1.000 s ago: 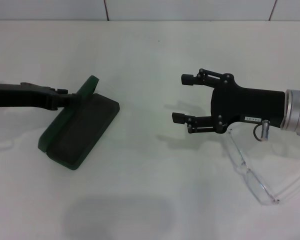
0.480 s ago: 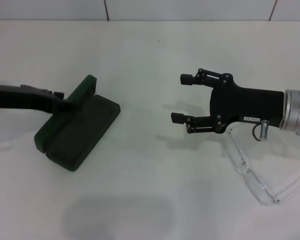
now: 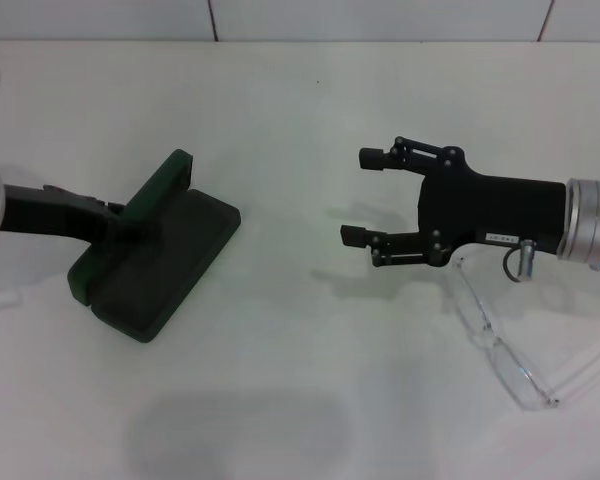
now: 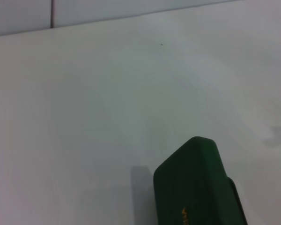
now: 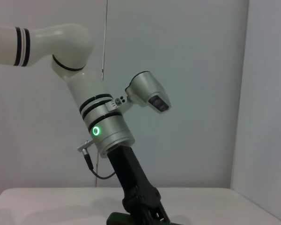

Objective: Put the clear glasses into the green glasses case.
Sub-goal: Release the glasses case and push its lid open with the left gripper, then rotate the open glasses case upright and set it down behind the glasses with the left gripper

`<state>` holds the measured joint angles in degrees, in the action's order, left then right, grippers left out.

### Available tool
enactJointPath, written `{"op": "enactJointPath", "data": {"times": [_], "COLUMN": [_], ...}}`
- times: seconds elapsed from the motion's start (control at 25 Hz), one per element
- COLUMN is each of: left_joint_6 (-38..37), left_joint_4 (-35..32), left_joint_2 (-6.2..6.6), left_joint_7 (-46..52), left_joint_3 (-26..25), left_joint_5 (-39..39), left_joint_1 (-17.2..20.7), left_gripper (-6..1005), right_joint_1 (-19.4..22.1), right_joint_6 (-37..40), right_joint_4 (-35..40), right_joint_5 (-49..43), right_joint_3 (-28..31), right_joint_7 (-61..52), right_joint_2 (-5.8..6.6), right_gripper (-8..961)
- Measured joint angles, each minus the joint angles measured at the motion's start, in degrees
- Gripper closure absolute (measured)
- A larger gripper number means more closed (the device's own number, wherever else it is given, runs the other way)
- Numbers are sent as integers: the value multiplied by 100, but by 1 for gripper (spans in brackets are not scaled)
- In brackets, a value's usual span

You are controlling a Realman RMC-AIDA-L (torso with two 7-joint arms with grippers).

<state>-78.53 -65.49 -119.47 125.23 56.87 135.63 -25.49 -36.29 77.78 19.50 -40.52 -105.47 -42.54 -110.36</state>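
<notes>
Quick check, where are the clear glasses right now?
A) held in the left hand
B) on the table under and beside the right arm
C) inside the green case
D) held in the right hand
B: the clear glasses lie on the table, partly under the right arm, while the open right hand is empty and the green glasses case holds nothing.

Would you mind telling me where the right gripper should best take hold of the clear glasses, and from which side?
Probably at the front frame near the bridge, coming from above. The clear glasses lie flat on the table beside the open right gripper, arms apparently unfolded toward the table's right edge; the middle looks likeliest to balance.
</notes>
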Motion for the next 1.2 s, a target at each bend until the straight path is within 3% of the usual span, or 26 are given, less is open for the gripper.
{"op": "enactJointPath", "data": {"times": [0.16, 0.6, 1.2], "left_joint_6": [4, 35, 209], "left_joint_4": [-23, -262, -975], "left_joint_2": [20, -1, -2], "left_joint_7": [131, 194, 202], "left_joint_3": [123, 165, 962], "left_joint_5": [77, 270, 426], "left_joint_1": [-31, -94, -155], "left_gripper": [392, 698, 793], "right_joint_1": [-3, 32, 134], "right_joint_6": [-1, 0, 40], "right_joint_4": [-7, 2, 9], "right_joint_5": [0, 0, 0], "right_joint_3": [0, 0, 84], "right_joint_7": [4, 9, 128], "right_joint_2": [-12, -21, -40], "right_gripper": [85, 85, 85]}}
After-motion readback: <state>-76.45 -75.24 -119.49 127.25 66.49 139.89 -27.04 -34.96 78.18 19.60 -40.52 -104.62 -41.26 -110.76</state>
